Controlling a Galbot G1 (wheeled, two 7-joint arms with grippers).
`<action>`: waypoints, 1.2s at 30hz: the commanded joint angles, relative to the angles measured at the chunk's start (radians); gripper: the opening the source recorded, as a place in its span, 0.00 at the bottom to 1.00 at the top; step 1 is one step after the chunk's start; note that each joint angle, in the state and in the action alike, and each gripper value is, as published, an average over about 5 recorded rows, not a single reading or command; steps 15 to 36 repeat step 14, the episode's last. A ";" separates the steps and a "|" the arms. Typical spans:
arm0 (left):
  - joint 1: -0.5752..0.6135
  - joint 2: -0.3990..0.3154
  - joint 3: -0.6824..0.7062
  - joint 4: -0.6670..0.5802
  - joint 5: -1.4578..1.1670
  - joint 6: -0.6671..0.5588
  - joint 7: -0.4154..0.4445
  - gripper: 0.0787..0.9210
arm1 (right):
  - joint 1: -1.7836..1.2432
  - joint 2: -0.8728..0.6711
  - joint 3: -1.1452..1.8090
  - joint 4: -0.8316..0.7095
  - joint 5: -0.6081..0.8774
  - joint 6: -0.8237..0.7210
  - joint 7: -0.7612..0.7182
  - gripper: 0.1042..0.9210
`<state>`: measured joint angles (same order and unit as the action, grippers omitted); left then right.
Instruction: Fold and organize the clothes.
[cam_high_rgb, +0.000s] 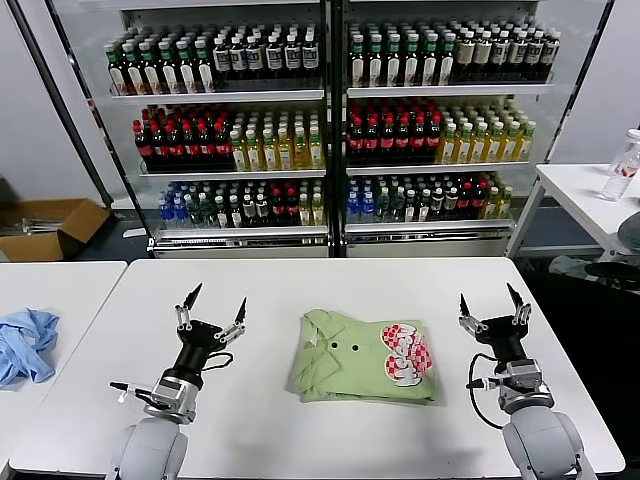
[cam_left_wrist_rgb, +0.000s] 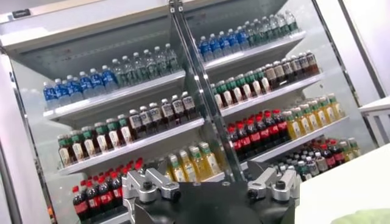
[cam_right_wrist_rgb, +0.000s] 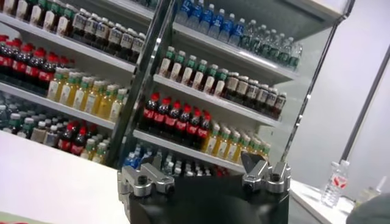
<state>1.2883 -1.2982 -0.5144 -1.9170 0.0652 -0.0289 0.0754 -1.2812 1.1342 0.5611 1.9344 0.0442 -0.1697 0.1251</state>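
A light green shirt (cam_high_rgb: 350, 362) lies folded in a neat rectangle at the middle of the white table (cam_high_rgb: 300, 285). It shows two small dark buttons and a red-and-white checkered print (cam_high_rgb: 405, 354) on its right part. My left gripper (cam_high_rgb: 215, 302) is open and empty, raised with its fingers pointing level forward, to the left of the shirt. My right gripper (cam_high_rgb: 490, 297) is open and empty, raised the same way, to the right of the shirt. A corner of the green shirt shows in the left wrist view (cam_left_wrist_rgb: 365, 216).
A crumpled blue garment (cam_high_rgb: 25, 343) lies on a second table at the left. A drinks cooler (cam_high_rgb: 330, 120) full of bottles stands behind the table. A cardboard box (cam_high_rgb: 50, 225) sits on the floor at left. A side table with a water bottle (cam_high_rgb: 622, 165) stands at right.
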 joint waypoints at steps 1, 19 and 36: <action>-0.052 0.007 0.006 0.076 -0.015 -0.009 0.005 0.88 | 0.034 -0.001 -0.005 -0.053 -0.057 0.028 0.006 0.88; -0.079 0.015 0.010 0.110 -0.061 0.010 0.020 0.88 | 0.033 0.024 -0.020 -0.079 -0.083 0.046 -0.007 0.88; -0.079 0.015 0.010 0.110 -0.061 0.010 0.020 0.88 | 0.033 0.024 -0.020 -0.079 -0.083 0.046 -0.007 0.88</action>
